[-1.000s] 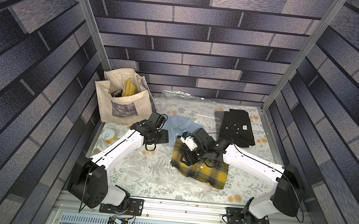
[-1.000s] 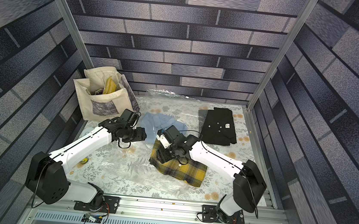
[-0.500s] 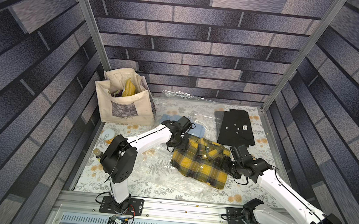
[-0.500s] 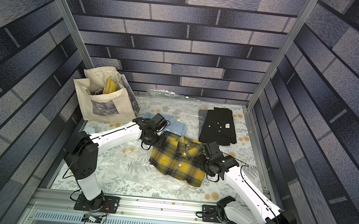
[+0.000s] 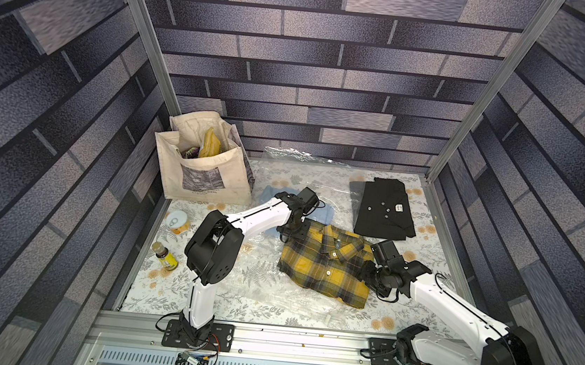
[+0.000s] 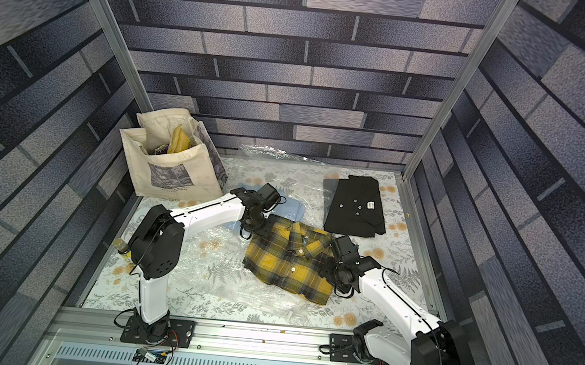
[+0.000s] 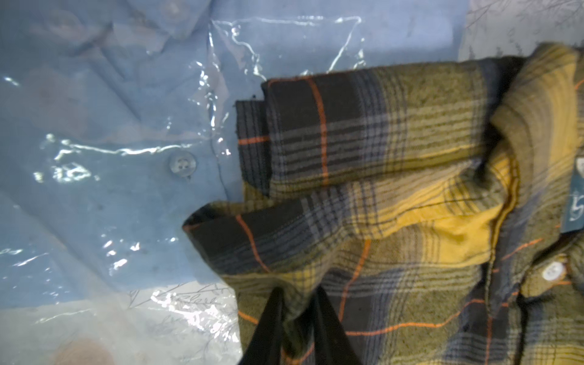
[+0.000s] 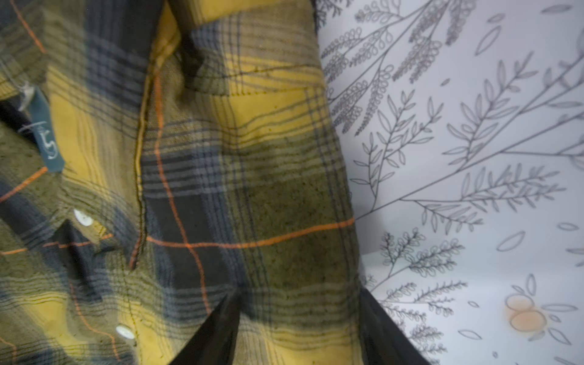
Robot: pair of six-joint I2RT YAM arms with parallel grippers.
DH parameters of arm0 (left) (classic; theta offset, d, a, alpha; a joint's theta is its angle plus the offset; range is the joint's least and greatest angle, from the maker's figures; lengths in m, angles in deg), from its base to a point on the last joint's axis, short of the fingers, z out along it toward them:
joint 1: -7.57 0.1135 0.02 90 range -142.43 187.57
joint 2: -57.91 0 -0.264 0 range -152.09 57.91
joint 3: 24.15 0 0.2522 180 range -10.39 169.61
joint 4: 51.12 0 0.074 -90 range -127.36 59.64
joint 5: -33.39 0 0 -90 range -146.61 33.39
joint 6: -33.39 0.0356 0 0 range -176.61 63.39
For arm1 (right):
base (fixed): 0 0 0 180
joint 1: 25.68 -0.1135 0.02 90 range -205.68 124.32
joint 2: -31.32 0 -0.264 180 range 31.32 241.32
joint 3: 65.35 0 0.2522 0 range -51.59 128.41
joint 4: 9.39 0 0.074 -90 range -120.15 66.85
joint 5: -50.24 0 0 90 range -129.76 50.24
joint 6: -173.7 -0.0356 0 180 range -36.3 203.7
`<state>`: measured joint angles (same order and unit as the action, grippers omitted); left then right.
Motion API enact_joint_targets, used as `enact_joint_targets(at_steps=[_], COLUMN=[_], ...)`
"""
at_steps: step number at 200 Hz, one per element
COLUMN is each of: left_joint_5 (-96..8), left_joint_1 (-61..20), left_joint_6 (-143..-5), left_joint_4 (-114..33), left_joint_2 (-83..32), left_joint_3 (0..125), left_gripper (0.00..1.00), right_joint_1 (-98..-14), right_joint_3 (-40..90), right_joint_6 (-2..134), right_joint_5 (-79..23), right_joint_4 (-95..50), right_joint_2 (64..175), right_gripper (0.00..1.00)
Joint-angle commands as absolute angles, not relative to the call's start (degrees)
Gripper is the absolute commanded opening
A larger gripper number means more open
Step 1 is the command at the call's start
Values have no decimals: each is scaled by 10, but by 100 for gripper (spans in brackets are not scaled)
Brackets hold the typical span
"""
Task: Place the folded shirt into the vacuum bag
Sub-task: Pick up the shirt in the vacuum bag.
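Observation:
The folded shirt (image 5: pixel 326 267) (image 6: pixel 287 263), yellow and dark plaid, lies mid-table on the vacuum bag (image 5: pixel 262 286) (image 6: pixel 223 275), a wide sheet of clear crinkly plastic. My left gripper (image 5: pixel 292 229) (image 7: pixel 298 303) is shut on the shirt's (image 7: pixel 410 221) far left corner, with fabric pinched between the black fingers. My right gripper (image 5: pixel 370 271) (image 8: pixel 300 328) stands open astride the shirt's (image 8: pixel 221 158) right edge, one finger over the plaid and one over the tablecloth. A light blue shirt (image 5: pixel 324 214) (image 7: pixel 94 94) shows under the bag's plastic (image 7: pixel 126 151), beside the left gripper.
A cream tote bag (image 5: pixel 204 175) stands at the back left. A folded black shirt (image 5: pixel 385 210) lies at the back right. A tin can (image 5: pixel 175 220) and a small bottle (image 5: pixel 165 256) sit by the left edge. Aluminium posts mark the back corners.
The right arm has swung from the shirt's left side to its right edge. The left arm has reached in to the shirt's far left corner and closed on it.

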<state>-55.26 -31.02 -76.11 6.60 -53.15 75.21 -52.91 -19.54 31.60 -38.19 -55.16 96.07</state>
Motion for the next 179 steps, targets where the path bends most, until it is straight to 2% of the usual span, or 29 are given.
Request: enact_joint_targets(at_steps=[1,19,30,58,84,111,137,163,179], left_joint_5=[-523,-480,-432,-308,-222,-194,-229,-275,-300], left_joint_1=[-311,-309,-305,-289,-259,-212,-172,-186,-197], left_joint_6=[-751,-752,-759,-781,-824,-853,-831,-802,-806], left_joint_4=[62,45,24,-36,-118,-177,-168,-132,-130], left_joint_2=[-522,-493,-470,-434,-409,-387,-419,-473,-487], left_joint_3=[763,750,734,701,662,611,582,597,597], left_gripper=[7,0,0,0,0,0,0,0,4], right_joint_1=[-526,-526,-526,-527,-526,-526,-526,-527,-526], right_joint_3=[-202,-193,-184,-162,-157,-155,-150,-145,-146], right_joint_6=[318,328,344,383,390,388,395,403,407], right_joint_5=[-371,-378,-386,-397,-406,-417,-432,-453,-455], right_joint_4=[-516,-538,-560,-593,-588,-564,-543,-527,-512], right_joint_2=[981,959,935,905,921,945,971,1006,1032], right_gripper=[47,31,21,10,6,5,5,5,6])
